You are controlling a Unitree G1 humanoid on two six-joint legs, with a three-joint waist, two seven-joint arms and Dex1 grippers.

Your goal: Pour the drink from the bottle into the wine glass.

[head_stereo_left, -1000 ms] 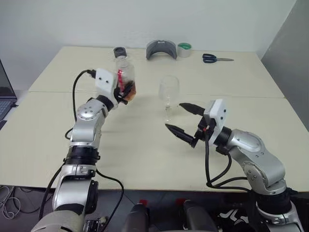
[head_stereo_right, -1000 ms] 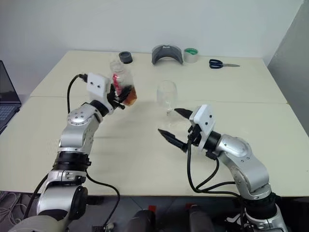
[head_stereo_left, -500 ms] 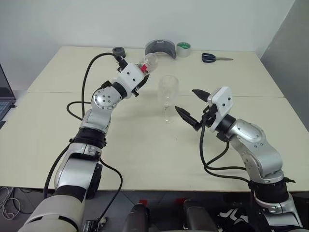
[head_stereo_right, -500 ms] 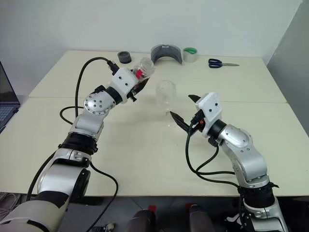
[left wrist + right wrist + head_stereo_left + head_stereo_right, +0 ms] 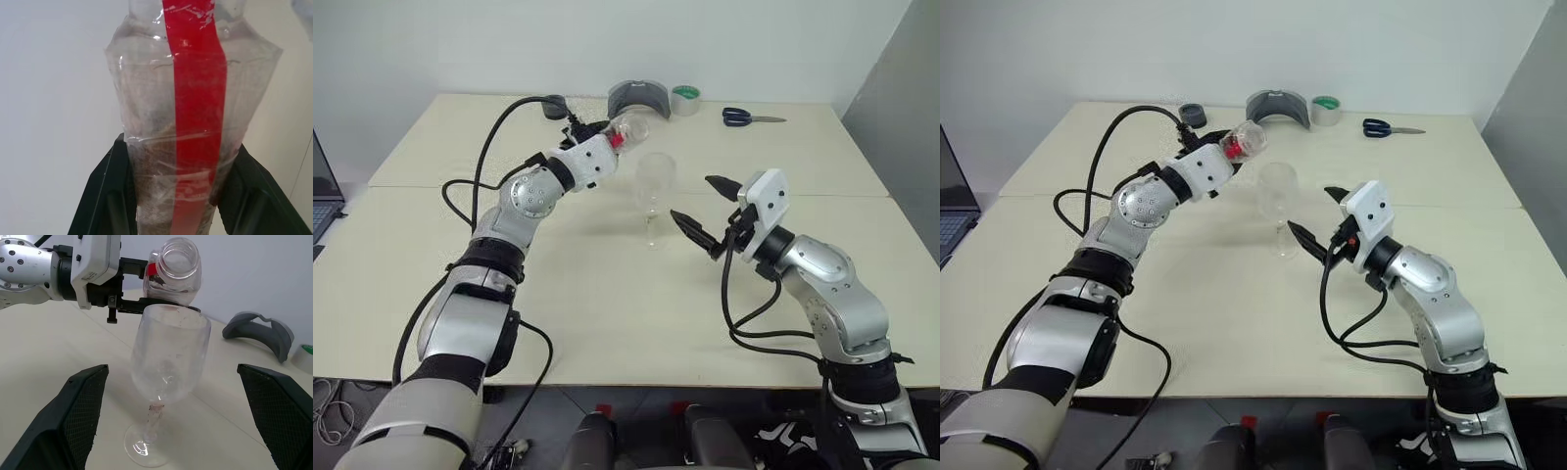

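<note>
The clear bottle (image 5: 623, 128) with its red strip lies tilted almost level in my left gripper (image 5: 605, 134), which is shut on its lower body. Its open mouth (image 5: 180, 254) is up beyond the far rim of the wine glass (image 5: 654, 186). The brownish drink (image 5: 165, 287) sits low in the bottle, by the black fingers (image 5: 105, 196). The glass stands upright on the table, clear, with a faint tint at the top of its stem (image 5: 155, 407). My right gripper (image 5: 691, 197) is open, short of the glass.
At the back of the cream table (image 5: 607, 294) lie a grey curved piece (image 5: 641, 98), a green tape roll (image 5: 686, 98), blue-handled scissors (image 5: 749, 117) and a black round piece (image 5: 554, 105). A laptop edge (image 5: 321, 186) shows at far left.
My left arm lifted the bottle and rolled it from upright to nearly level, bringing its mouth towards the glass. My right gripper moved forward and to the right, still open.
</note>
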